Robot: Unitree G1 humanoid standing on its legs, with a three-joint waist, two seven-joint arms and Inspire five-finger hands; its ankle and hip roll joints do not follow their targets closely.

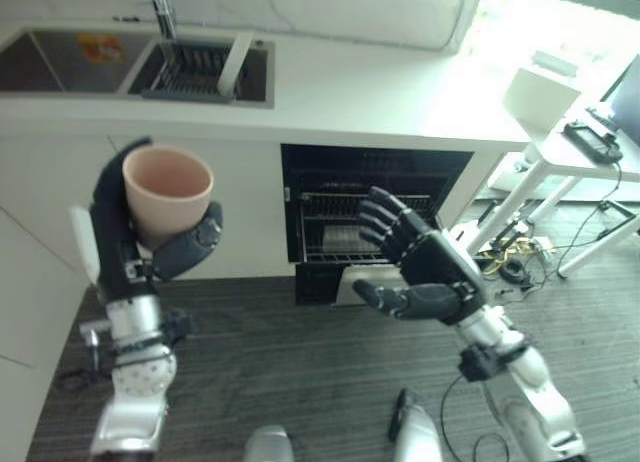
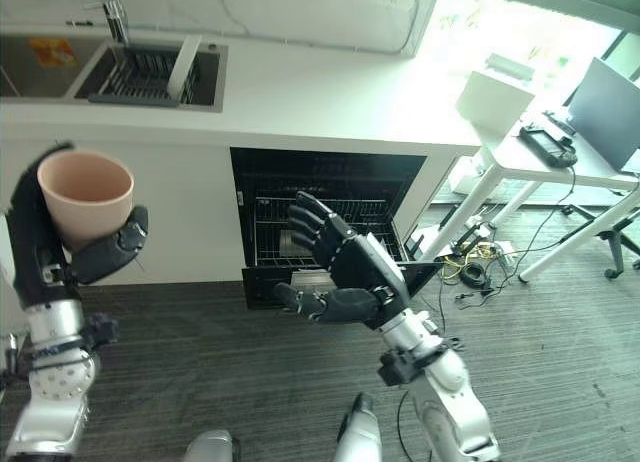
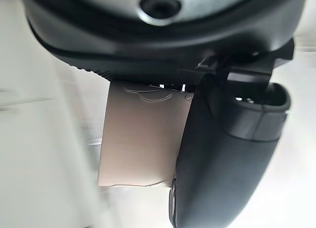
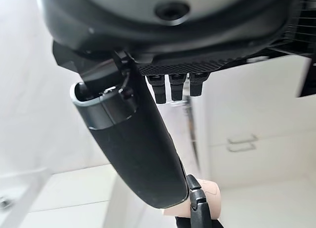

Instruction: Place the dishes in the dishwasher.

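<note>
So far we have one dish in hand and none visibly loaded by us: our left robot hand (image 1: 135, 244) is curled round a pale pink, tapered plastic cup (image 1: 167, 190), held upright with its mouth up, well above the dark grey wood-grain floor (image 1: 300, 372) and off to the left of the open black built-in dishwasher (image 1: 372, 217). The left wrist view shows the cup's wall pressed between the thumb and the palm, so the hold looks firm. Our right robot hand (image 1: 420, 267) hangs in front of the dishwasher opening with its fingers spread and relaxed, gripping nothing. Inside the machine we can see a wire rack (image 1: 345, 227) with what seems to be something pale on it — we cannot tell what. Up on the white countertop (image 1: 400, 92) sits a steel sink (image 1: 205, 72) with a dark dish rack inside and a white piece leaning across it; whether more dishes wait there is unclear. We judge the task to be at an early-to-middle stage — the cup has yet to travel across to the rack and be set down there.
</note>
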